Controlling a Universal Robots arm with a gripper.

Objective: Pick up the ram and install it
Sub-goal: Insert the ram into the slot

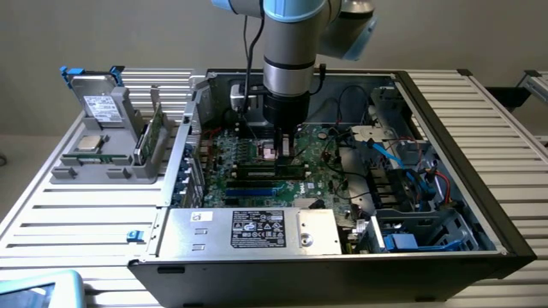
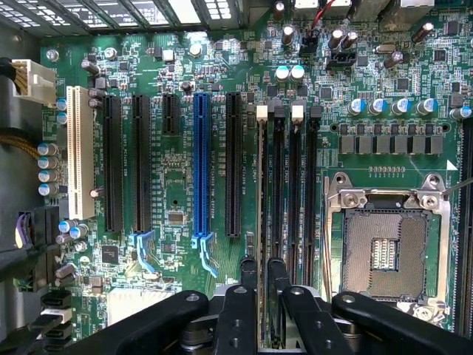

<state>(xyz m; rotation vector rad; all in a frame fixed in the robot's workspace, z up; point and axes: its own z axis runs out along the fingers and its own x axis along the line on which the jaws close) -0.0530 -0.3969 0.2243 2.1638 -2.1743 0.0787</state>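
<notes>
The ram is seen edge-on as a thin pale strip standing in a black motherboard slot, next to the white latch at the slot's far end. My gripper straddles the ram's near end. One black fingertip stands on each side of the stick, narrowly open, with a small gap showing beside it. In the exterior view my gripper reaches straight down into the open computer case, over the memory slots at the middle of the motherboard.
The empty processor socket lies beside the memory slots, and a blue expansion slot with several black ones lies on the other side. Cables and a drive cage crowd the case's right. A grey holder outside the case carries a green board, a silver chip and a drive.
</notes>
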